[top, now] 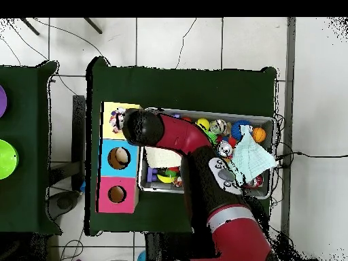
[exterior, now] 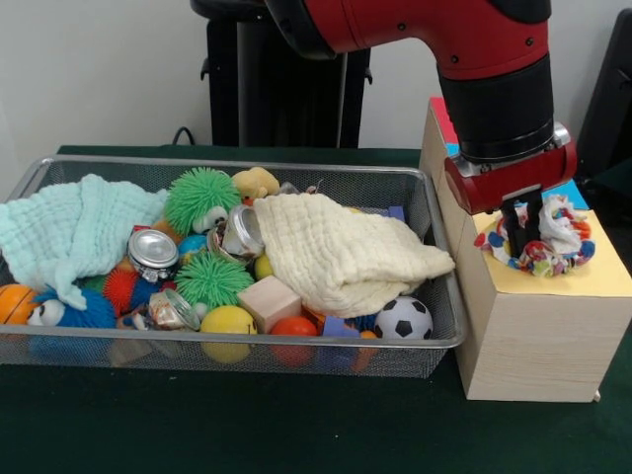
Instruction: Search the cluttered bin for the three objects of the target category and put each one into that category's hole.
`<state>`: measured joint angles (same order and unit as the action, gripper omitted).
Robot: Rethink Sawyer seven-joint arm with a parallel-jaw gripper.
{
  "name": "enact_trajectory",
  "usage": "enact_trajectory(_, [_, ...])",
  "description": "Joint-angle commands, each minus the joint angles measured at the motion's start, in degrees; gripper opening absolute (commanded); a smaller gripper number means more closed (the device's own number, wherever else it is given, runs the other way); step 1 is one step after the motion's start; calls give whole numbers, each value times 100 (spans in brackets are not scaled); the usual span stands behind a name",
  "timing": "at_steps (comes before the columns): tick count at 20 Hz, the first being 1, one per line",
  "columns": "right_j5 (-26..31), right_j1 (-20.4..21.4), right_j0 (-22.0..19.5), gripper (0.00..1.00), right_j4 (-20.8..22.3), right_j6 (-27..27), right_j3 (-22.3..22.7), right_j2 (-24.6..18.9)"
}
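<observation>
My gripper (exterior: 523, 235) hangs over the yellow top of the wooden box (exterior: 538, 331), to the right of the bin (exterior: 441, 259). It looks shut on a knotted cloth piece (exterior: 558, 237), white with red, blue and yellow patches, which rests on the yellow panel. In the overhead view the cloth piece (top: 117, 120) shows on the yellow panel beside the arm's wrist, and the gripper itself is hidden under the arm. No other knotted piece shows in the bin (top: 272, 124).
The bin holds a cream cloth (exterior: 341, 249), a mint cloth (exterior: 69, 229), green spiky balls (exterior: 200, 197), cans (exterior: 153, 250), a wooden block (exterior: 269, 301) and a soccer ball (exterior: 403, 319). The box also has blue (top: 119, 158) and pink (top: 117, 194) panels with holes.
</observation>
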<state>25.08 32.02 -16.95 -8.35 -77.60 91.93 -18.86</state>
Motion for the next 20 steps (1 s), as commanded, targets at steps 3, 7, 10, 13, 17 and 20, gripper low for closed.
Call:
enact_trajectory(3, [1095, -427, -25, 0, -256, -998, 519, -100])
enact_trajectory(7, [1083, -240, -66, 0, -374, -1007, 675, -182])
enact_trajectory(10, [969, -213, -103, 0, -433, -1003, 743, -235])
enact_trajectory(13, [860, -210, -76, 0, -432, -1012, 747, -212])
enact_trajectory(17, [540, -278, -44, 0, -360, -985, 710, -184])
enact_trajectory(20, [-156, -385, -165, 0, -285, -911, 794, -381])
